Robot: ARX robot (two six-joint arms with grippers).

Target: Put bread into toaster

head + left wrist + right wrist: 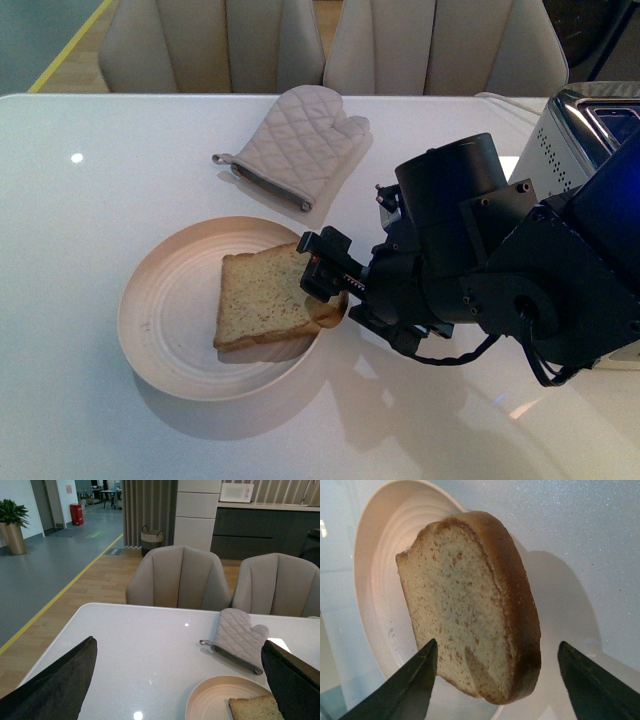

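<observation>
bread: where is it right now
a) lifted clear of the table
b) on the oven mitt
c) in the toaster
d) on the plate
d: the bread lies flat on the plate, with the right gripper open on either side of its crust end.

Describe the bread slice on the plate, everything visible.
The bread is one thick slice, its tan crumb speckled with darker flecks and edged by a brown crust. It lies broad side up on the round beige plate, its rounded end reaching the rim nearest the right gripper, whose open fingers flank that end without visibly touching it.
</observation>
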